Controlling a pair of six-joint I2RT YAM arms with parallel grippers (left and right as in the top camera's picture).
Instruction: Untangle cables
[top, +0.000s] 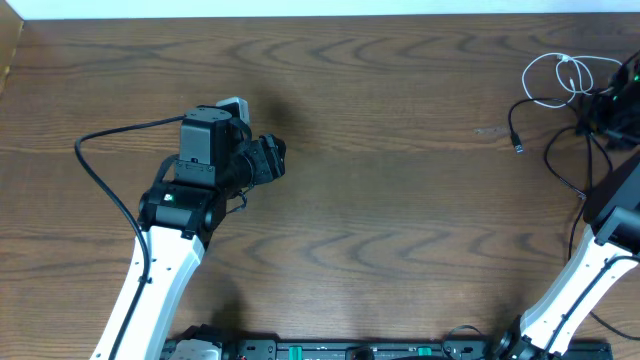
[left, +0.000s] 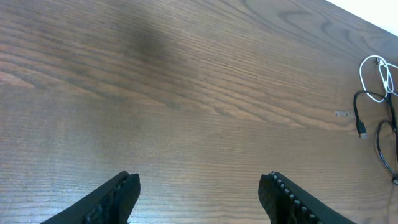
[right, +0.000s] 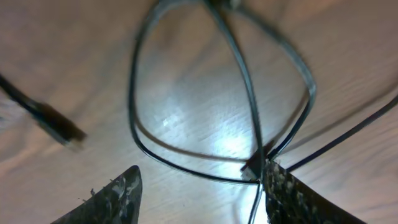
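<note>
**2 robot arms, cables bunched at the right tool**

The left tool (left: 199, 183) hovers over the wooden desk (top: 400, 200). Its 2 fingers stand wide apart with nothing between them, and the cables lie well ahead of it, off to its right. The right tool (right: 202, 180) sits low over the tangle, its fingers apart and clamped on nothing. Black cables (right: 134, 93) loop on the desk just ahead of its tips, and a small plug end (right: 252, 167) lies right beside 1 finger. A white cable (top: 560, 75) loops just beyond that tool.
</note>
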